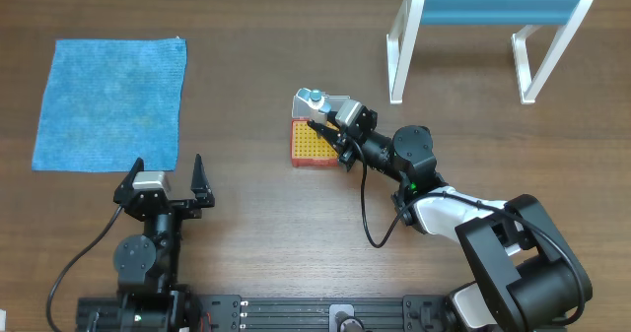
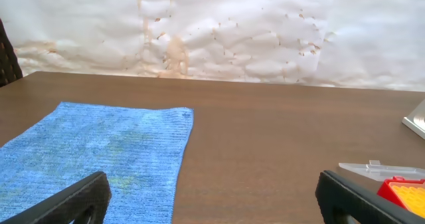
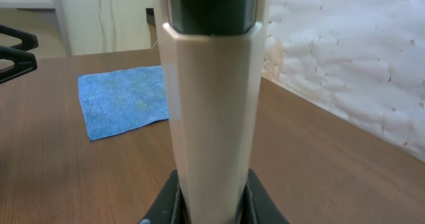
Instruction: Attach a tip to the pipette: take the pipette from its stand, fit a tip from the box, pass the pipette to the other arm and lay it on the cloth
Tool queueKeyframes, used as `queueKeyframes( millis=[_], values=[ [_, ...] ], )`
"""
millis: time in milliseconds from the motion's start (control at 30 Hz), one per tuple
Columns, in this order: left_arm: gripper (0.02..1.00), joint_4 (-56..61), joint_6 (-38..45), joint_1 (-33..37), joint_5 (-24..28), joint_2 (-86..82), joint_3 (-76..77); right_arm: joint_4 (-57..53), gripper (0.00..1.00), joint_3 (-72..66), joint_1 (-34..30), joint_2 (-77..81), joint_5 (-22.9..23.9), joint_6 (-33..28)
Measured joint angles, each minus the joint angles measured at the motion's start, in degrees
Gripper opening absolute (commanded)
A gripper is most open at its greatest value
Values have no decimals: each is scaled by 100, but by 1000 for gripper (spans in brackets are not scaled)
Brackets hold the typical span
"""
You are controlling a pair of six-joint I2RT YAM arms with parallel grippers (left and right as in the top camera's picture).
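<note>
1. Working across the brown table [image 1: 296, 258], you are carrying out the tip-fitting step, as I judge it. The handover and the laying down are not yet done.
2. The blue cloth [image 1: 110, 103] is lying flat at the table's far left, waiting for the last step.
3. The white stand [image 1: 493, 17] with its blue bar is sitting at the far right, well apart from the work. The pipette [image 3: 212, 104] is already off it.
4. Your right tool [image 3: 212, 199] is clamping that pipette by its pale body at the tip box [image 1: 298, 151], near the table's middle. I cannot tell whether its nose is over a hole. Be lining the shaft up over one hole and pressing straight down, because a tilted push is risking a crooked seat.
5. Your left tool [image 1: 168, 165] is sitting wide open and empty, just beside the cloth's near right corner.
6. The tip box is standing open with its clear lid [image 2: 375, 169] folded back. Its yellow rack [image 1: 315, 143] is showing rows of holes, though the tips themselves are too small to tell.
</note>
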Motion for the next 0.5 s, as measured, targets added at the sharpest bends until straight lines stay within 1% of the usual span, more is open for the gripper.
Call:
queueKeyframes(
  millis=[233, 500],
  values=[
    [998, -2, 0, 0, 0, 0, 0, -2, 77, 0, 0, -17, 0, 0],
    [998, 0, 0, 0, 0, 0, 0, -282, 77, -76, 0, -341, 44, -20]
  ],
)
